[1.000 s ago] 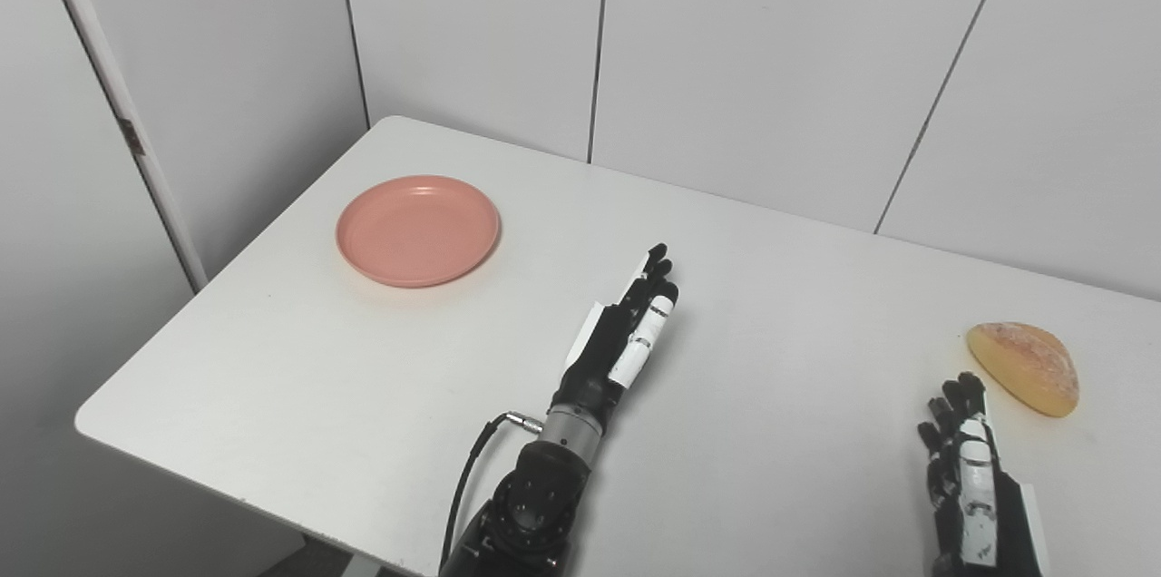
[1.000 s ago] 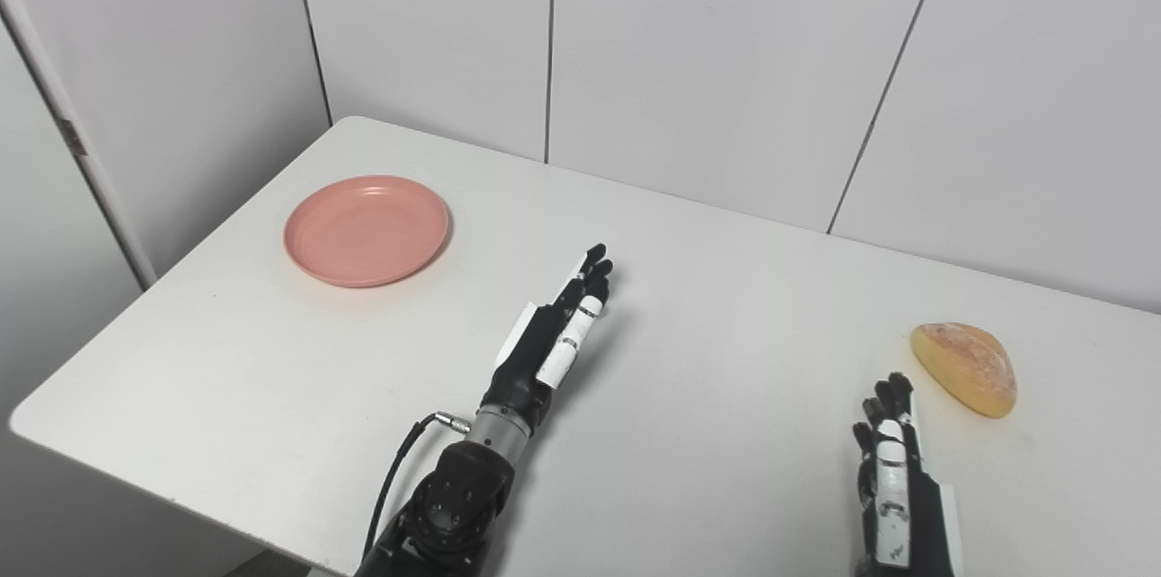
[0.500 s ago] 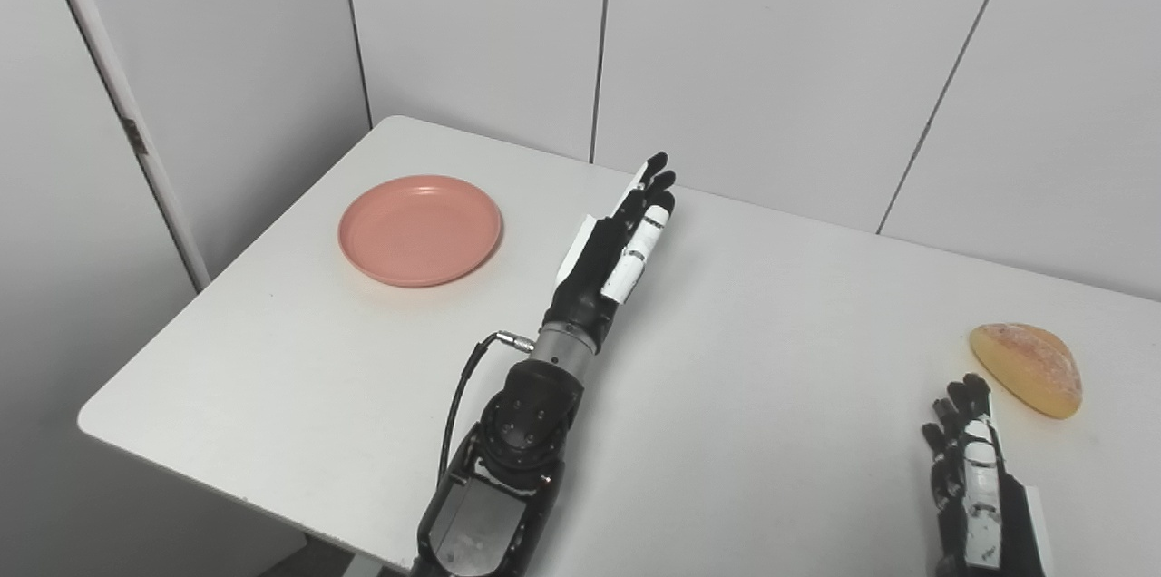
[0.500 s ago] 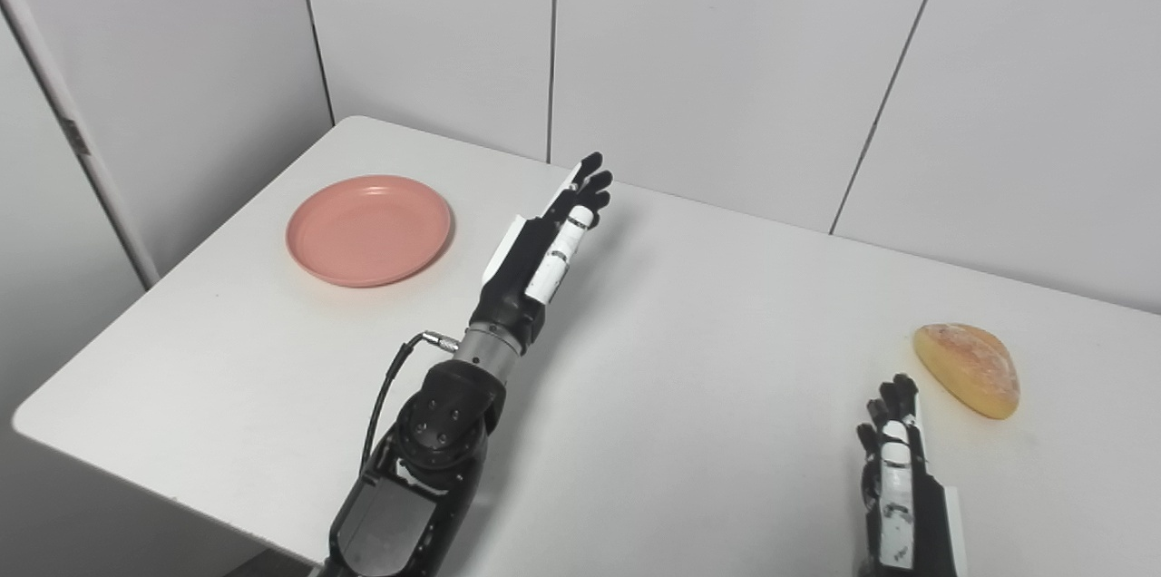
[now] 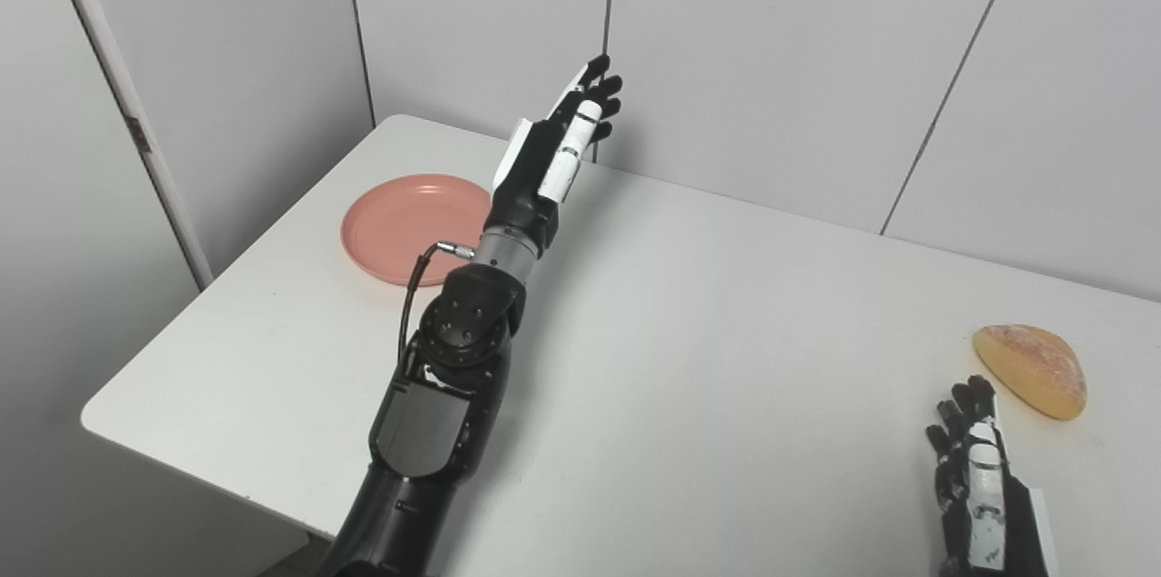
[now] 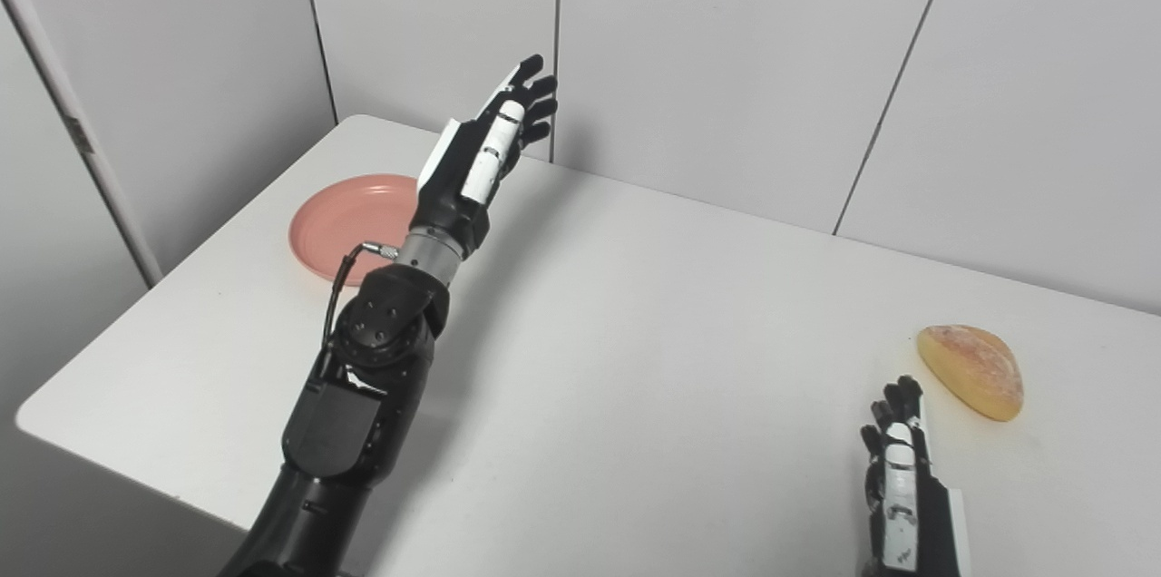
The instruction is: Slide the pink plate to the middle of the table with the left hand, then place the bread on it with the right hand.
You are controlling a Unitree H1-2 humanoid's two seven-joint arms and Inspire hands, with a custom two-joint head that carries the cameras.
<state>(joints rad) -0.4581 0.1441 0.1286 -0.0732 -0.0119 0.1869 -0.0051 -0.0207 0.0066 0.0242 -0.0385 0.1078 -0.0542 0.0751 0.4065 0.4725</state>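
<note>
The pink plate (image 5: 390, 223) lies flat near the table's far left corner, and my left forearm covers its right part. My left hand (image 5: 560, 146) is raised above the table, just right of and beyond the plate, fingers stretched out and apart, holding nothing. A golden bread roll (image 5: 1031, 369) rests near the right edge of the table. Close in front of the bread, low at the bottom right, my right hand (image 5: 975, 473) is open and empty, its fingertips a short gap from the bread.
The white table (image 5: 707, 332) has its left edge and far left corner close to the plate. Grey wall panels (image 5: 780, 51) stand right behind the table's far edge, near my raised left hand.
My left arm has stretched out, lifting and swinging the hand up and to the left toward the plate, now covering the plate's right part. Plate, bread and right hand have stayed put.
</note>
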